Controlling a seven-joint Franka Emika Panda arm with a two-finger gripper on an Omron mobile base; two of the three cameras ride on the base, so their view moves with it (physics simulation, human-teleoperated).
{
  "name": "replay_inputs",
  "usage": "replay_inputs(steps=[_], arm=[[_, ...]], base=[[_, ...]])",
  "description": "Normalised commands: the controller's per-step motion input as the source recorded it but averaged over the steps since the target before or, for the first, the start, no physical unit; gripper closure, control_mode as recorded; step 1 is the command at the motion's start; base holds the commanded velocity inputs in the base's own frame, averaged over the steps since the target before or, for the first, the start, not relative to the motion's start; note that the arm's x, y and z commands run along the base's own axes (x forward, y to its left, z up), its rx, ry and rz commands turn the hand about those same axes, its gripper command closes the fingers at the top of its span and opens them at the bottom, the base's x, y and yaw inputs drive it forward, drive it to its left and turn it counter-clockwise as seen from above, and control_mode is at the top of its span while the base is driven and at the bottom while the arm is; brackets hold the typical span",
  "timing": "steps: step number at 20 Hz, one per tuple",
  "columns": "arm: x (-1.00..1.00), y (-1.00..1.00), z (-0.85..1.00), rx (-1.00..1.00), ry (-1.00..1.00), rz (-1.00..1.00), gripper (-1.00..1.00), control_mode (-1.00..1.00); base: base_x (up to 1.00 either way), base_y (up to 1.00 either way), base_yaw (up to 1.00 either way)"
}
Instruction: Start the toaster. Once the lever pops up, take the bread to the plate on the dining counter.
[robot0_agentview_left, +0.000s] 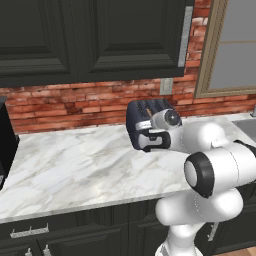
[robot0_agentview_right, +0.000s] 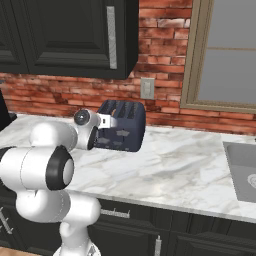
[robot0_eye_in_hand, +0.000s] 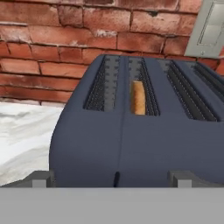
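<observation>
- You have the toaster (robot0_eye_in_hand: 140, 131) standing directly in front of the gripper (robot0_agentview_left: 150, 140), very close to its front face.
- Behind it, the brick wall (robot0_agentview_left: 65, 105) and the wall outlet (robot0_agentview_right: 147, 88) close off the back.
- Overhead, the dark cabinets (robot0_agentview_left: 90, 35) cap the space above.
- To your left, the marble counter (robot0_agentview_left: 75, 165) lies open up to the black appliance (robot0_agentview_left: 6, 145).
- To your right, open counter runs to the sink (robot0_agentview_right: 242, 170).

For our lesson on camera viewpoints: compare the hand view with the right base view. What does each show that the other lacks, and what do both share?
Hand view alone: the bread standing in the toaster's second slot from the left, seen edge-on from close up.

Right base view alone: the sink at the right, the window, the dark upper cabinet, and the arm with its gripper at the toaster's front.

Both: the toaster, the brick wall, the wall outlet and the marble counter.
</observation>
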Motion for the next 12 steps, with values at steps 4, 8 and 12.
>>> replay_inputs(steps=[4,8,12], arm=[[0.00,-0.15,0.00,0.00,-0.08,0.00,-1.00,-1.00],[0.00,-0.17,0.04,0.00,-0.09,0.00,-1.00,-1.00],[0.00,-0.18,0.17,0.00,-0.10,0.00,-1.00,-1.00]], base=[[0.00,0.00,0.00],[0.00,0.00,0.00],[0.00,0.00,0.00]])
